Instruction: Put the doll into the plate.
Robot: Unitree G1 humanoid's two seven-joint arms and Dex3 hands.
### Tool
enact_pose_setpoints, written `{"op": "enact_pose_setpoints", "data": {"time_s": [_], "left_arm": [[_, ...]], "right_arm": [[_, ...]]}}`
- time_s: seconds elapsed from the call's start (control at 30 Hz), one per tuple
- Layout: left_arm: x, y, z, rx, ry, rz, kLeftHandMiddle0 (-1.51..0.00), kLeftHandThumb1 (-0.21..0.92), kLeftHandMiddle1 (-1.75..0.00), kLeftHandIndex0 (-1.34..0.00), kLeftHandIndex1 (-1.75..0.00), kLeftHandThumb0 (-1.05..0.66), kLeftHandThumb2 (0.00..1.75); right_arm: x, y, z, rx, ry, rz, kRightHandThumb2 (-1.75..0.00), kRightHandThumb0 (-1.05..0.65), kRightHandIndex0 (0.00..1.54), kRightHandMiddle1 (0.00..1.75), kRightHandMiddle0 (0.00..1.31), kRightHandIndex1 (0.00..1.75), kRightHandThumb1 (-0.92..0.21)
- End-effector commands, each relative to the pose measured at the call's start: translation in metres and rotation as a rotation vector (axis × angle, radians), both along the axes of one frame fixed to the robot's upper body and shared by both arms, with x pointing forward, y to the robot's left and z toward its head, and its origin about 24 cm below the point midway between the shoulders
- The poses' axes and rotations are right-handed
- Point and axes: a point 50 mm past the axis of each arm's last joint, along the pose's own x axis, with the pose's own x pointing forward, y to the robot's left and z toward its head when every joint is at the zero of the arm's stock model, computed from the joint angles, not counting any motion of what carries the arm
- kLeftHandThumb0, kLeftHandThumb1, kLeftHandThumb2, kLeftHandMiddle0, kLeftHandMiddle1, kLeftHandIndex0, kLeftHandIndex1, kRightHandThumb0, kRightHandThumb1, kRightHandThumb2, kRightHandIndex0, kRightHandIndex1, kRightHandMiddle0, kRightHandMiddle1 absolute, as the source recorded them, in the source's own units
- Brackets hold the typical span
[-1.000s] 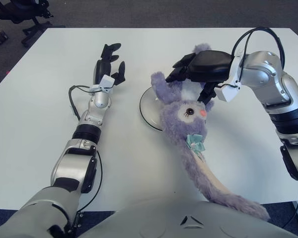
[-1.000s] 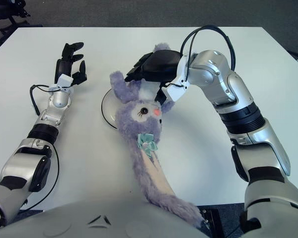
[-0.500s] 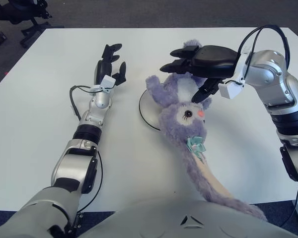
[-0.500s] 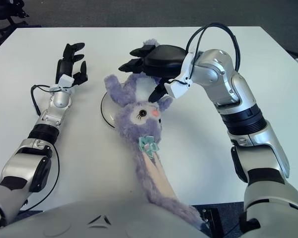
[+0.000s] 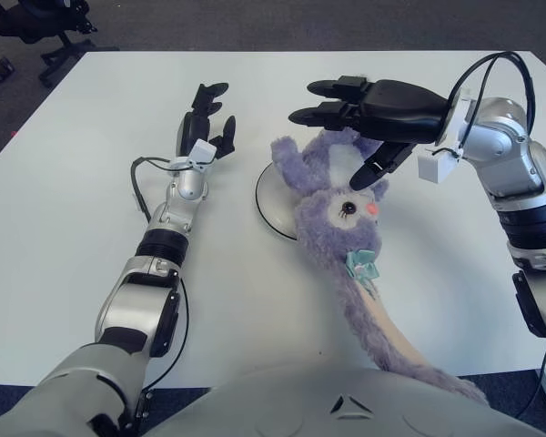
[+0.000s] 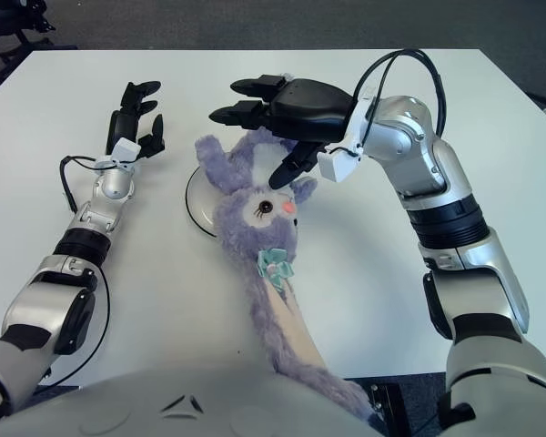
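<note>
Lifted off the doll (image 5: pixel 338 214), the right hand (image 5: pixel 364 114) now hovers spread-fingered above the plate (image 5: pixel 271 202).

Purple plush doll (image 5: pixel 341 214) lies partly across the white plate (image 5: pixel 271 202).

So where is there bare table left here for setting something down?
Bare table lies left of the left hand, along the far edge, and between the doll and the right arm. The middle is crowded: the doll lies over the plate, with the open right hand above it.
</note>
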Motion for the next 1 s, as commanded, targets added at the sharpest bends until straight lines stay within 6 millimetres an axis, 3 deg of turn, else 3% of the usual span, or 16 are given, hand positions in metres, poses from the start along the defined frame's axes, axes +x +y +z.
{"op": "enact_pose_setpoints", "data": {"time_s": [0.0,0.2,0.87,0.97], "left_arm": [[-0.002,-0.002,-0.004,-0.004,0.013,-0.012,-0.42,0.92,-0.48,-0.21,-0.75,-0.63,0.83],[-0.002,-0.004,-0.004,-0.01,0.015,-0.018,-0.44,0.92,-0.39,-0.21,-0.74,-0.62,0.82],[-0.004,-0.006,-0.004,-0.006,0.018,-0.027,-0.45,0.92,-0.32,-0.22,-0.66,-0.6,0.81],[-0.005,-0.006,-0.005,-0.005,0.022,-0.04,-0.46,0.92,-0.32,-0.23,-0.66,-0.59,0.81]], "right_arm": [[0.003,0.004,0.007,0.038,-0.073,-0.021,-0.12,-0.39,0.0,0.0,0.11,0.0,-0.92],[0.005,0.01,0.007,0.075,-0.125,-0.029,-0.14,-0.54,0.0,0.0,0.11,0.0,-0.92],[0.014,0.012,0.01,0.131,-0.171,-0.019,-0.18,-0.6,0.0,0.01,0.13,0.0,-0.92],[0.022,0.002,0.023,0.217,-0.22,-0.087,-0.25,-0.57,0.01,0.01,0.14,0.0,-0.92]]}}
